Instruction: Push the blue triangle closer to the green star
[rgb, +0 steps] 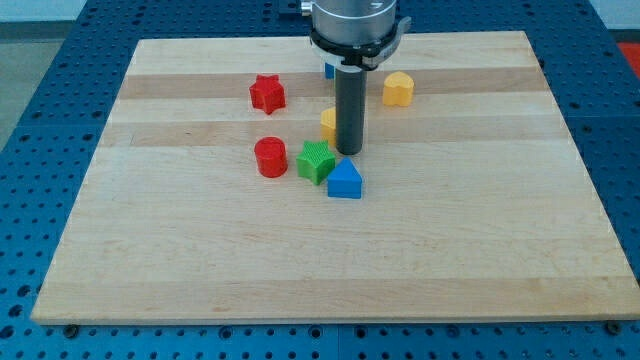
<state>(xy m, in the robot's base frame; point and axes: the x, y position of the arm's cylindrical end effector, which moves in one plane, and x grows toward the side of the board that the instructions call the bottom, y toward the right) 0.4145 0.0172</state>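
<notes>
The blue triangle (344, 180) lies near the board's middle, touching or almost touching the green star (316, 161) on its upper left. My tip (349, 151) rests on the board just above the blue triangle and to the right of the green star, very close to both. The rod rises straight up from there and hides part of a yellow block (328, 124) behind it.
A red cylinder (270, 157) sits left of the green star. A red star (267, 94) lies toward the view's top left. A yellow block (398, 89) lies at the top right of the rod. A blue block (328, 71) peeks out beside the rod at the top.
</notes>
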